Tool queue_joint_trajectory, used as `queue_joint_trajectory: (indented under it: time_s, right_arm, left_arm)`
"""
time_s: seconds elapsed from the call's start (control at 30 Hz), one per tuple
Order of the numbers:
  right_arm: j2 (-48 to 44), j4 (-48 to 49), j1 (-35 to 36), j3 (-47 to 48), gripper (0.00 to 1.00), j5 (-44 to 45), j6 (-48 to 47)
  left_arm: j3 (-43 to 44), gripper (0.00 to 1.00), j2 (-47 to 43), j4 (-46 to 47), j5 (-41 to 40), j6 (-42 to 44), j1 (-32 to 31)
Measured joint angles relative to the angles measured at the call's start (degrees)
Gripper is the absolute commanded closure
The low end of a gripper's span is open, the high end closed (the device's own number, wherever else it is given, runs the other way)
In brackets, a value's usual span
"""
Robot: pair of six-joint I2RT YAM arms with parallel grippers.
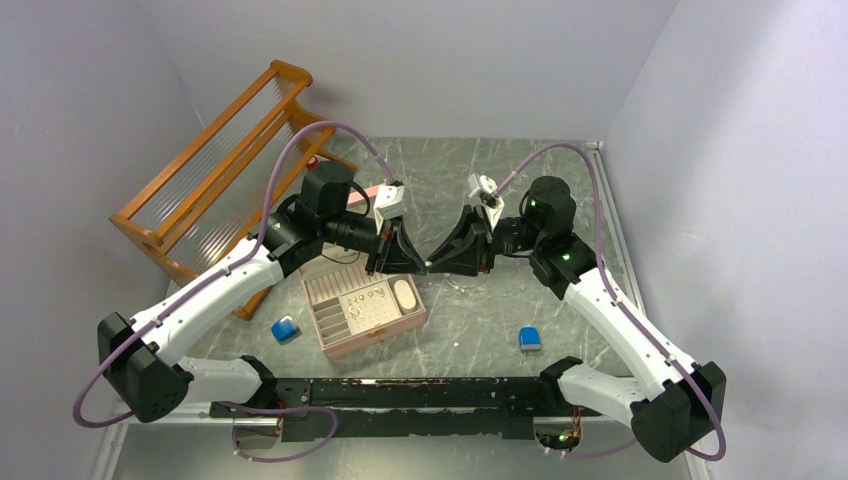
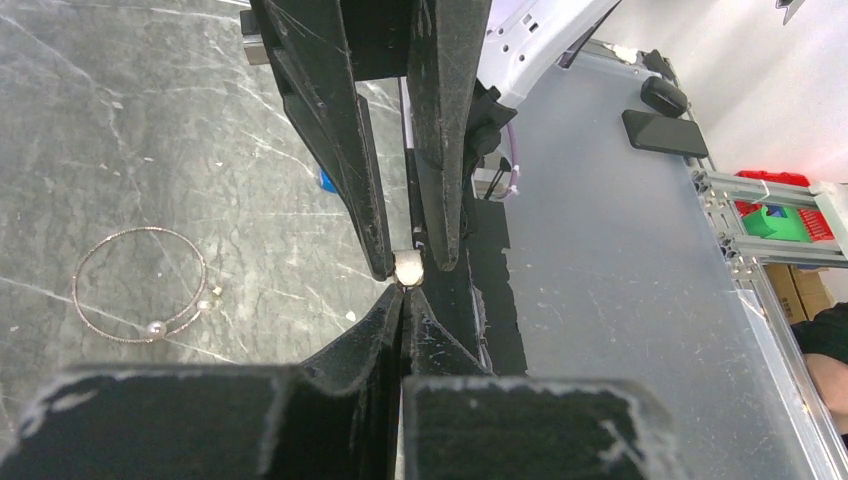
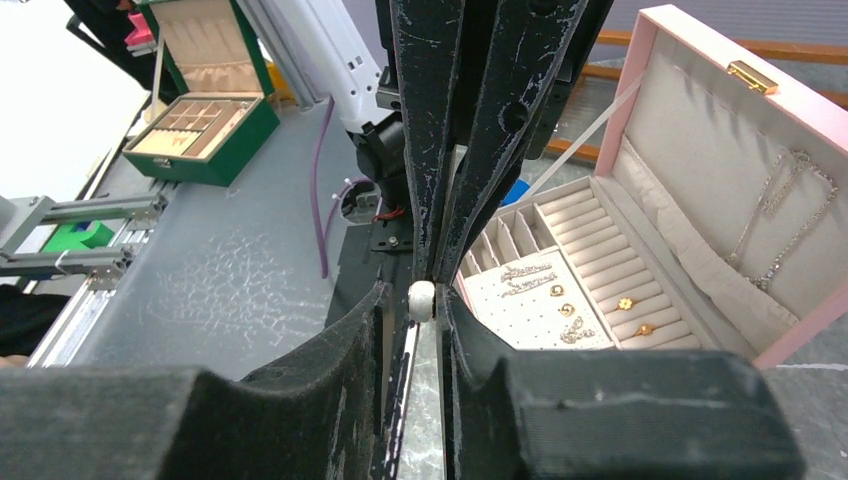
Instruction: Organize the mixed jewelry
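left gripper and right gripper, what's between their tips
A small white bead, held in the shut left gripper's tips, between the right gripper's still-open fingers; both wrist views show it.

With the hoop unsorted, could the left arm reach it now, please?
Probably yes: the hoop lies uncovered on table beside the left gripper, whose jaws, shut on the bead, must open first.

Pink box [image 1: 380,336] and wooden rack [image 1: 200,139] crowd the left; bare table [image 1: 470,330] lies right.
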Motion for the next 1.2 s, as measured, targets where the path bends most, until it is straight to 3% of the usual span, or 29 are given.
queue_joint_trajectory:
  time_s: [0.23, 0.4, 0.6, 0.77, 0.93, 1.2]
  right_arm:
    - [0.00, -0.09, 0.02, 0.00, 0.92, 0.83, 0.04]
    - [0.00, -0.39, 0.02, 0.02, 0.94, 1.33, 0.04]
    - [-0.02, -0.13, 0.11, -0.04, 0.93, 3.08, 1.09]
    - [-0.61, 1.29, 0.11, -0.96, 0.91, 6.03, 3.13]
    - [-1.11, 3.65, 0.13, -2.67, 0.91, 10.16, 6.78]
    - [-1.01, 5.86, 5.86, -7.15, 0.91, 23.37, 13.75]
  left_arm:
    - [0.02, 0.95, 0.11, 0.00, 0.00, -0.39, 0.00]
    - [0.02, 0.94, 0.20, -0.02, -0.02, -0.79, 0.11]
    - [0.02, 0.59, 0.20, -0.07, -0.59, -0.81, 0.44]
    - [0.00, 0.41, -0.85, -1.57, -3.69, -0.50, 0.79]
    - [-1.62, 0.33, -7.65, -2.14, -11.63, -0.24, 1.55]
    - [-10.32, 0.29, -25.55, 1.81, -39.98, -6.10, 1.60]
